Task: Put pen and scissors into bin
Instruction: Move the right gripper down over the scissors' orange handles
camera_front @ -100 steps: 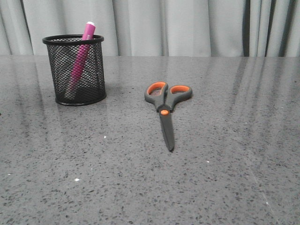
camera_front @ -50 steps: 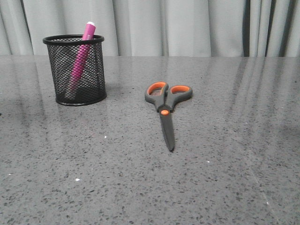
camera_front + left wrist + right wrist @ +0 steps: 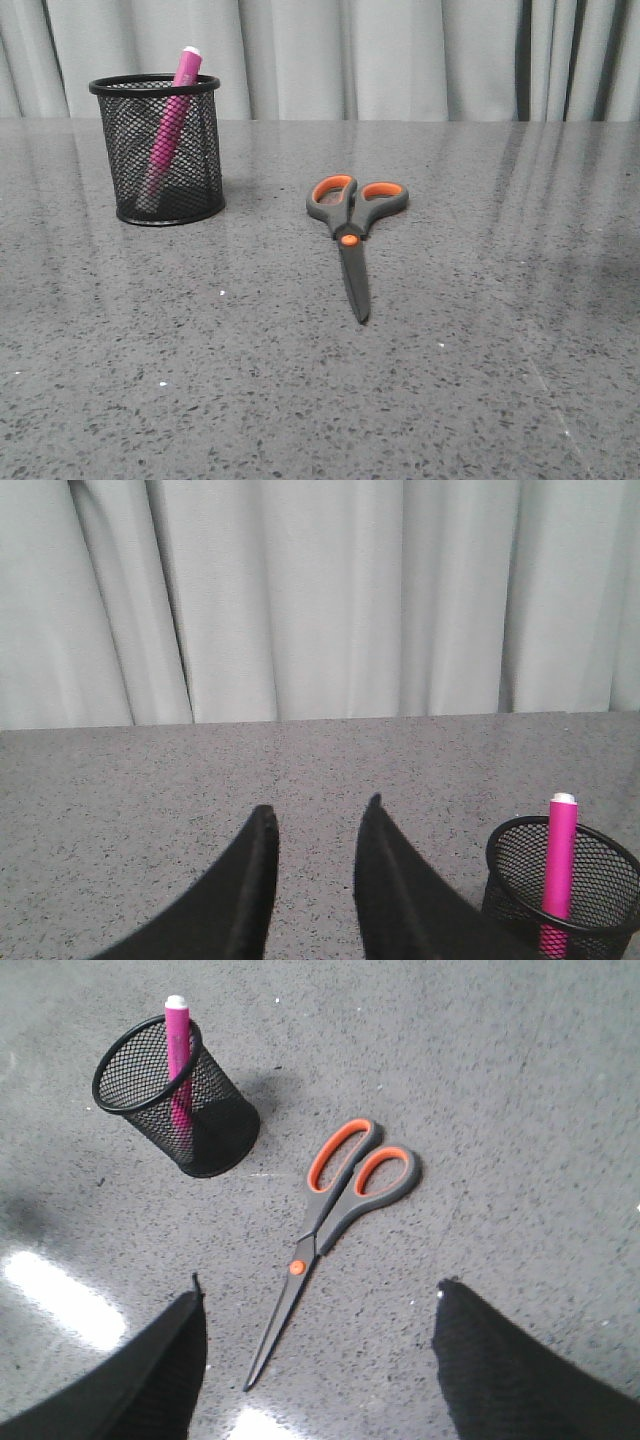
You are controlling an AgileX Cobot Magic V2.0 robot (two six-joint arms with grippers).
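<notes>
The pink pen (image 3: 170, 120) stands tilted inside the black mesh bin (image 3: 160, 150) at the table's far left. The pen also shows in the left wrist view (image 3: 558, 865) and the right wrist view (image 3: 178, 1050). The scissors (image 3: 350, 235) lie closed and flat on the table's middle, handles toward the curtain, blades toward me. No gripper shows in the front view. My left gripper (image 3: 318, 815) is open and empty above the table, beside the bin (image 3: 570, 880). My right gripper (image 3: 318, 1285) is wide open and empty, above the table, still short of the scissors.
The grey speckled table (image 3: 480, 380) runs back to a pale curtain (image 3: 400, 50). Bright light reflections lie on the tabletop near the right gripper (image 3: 60, 1295).
The front view has shifted very slightly; the bin, pen and scissors keep their places on the table.
</notes>
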